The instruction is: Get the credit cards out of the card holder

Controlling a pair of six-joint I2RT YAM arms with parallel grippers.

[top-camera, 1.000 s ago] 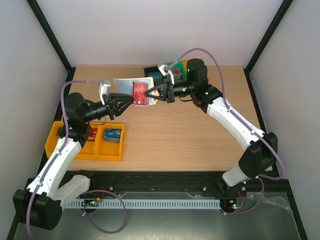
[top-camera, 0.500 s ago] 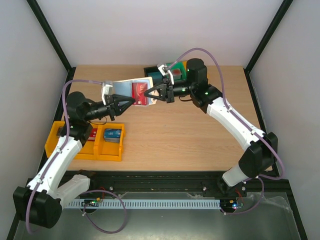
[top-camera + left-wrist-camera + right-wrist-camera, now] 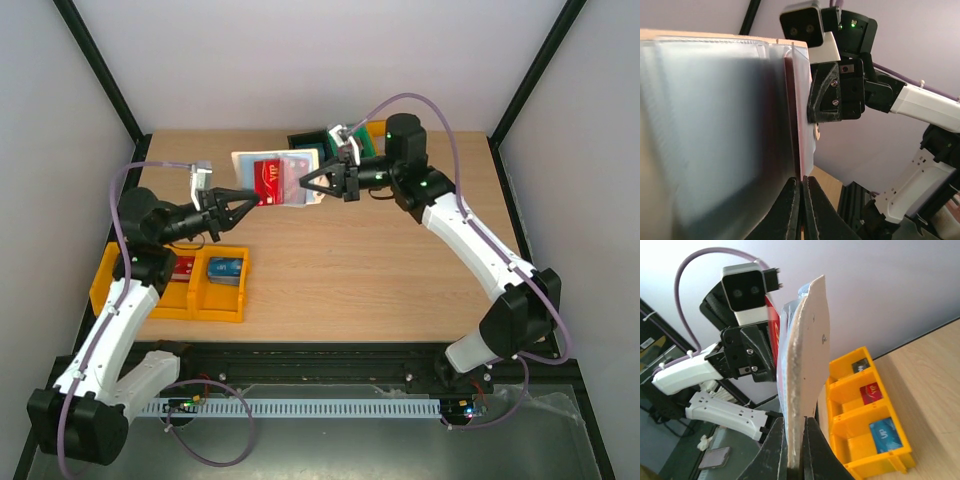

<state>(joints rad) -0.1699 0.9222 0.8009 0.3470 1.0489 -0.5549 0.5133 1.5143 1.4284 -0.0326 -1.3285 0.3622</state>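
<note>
The card holder (image 3: 300,168) hangs open in the air over the back of the table, blue-grey inside facing up. My right gripper (image 3: 306,183) is shut on its right edge; in the right wrist view the jaws (image 3: 796,440) pinch the cream outside (image 3: 807,355). A red credit card (image 3: 267,180) sticks out of the holder's left half. My left gripper (image 3: 250,197) is shut on that card's edge, and its jaws (image 3: 801,182) are closed on the thin red edge (image 3: 800,139) beside the holder's inside (image 3: 715,130). No dark grey card shows in the holder.
A yellow divided bin (image 3: 130,300) sits at the table's left front, holding a red card (image 3: 183,268), a blue card (image 3: 226,270) and a dark card (image 3: 860,365). A dark green bin (image 3: 312,141) stands at the back behind the holder.
My left gripper has shut on the red card and pulled back to the left, sliding it partway out. The right arm has carried the holder slightly right and towards the back.
</note>
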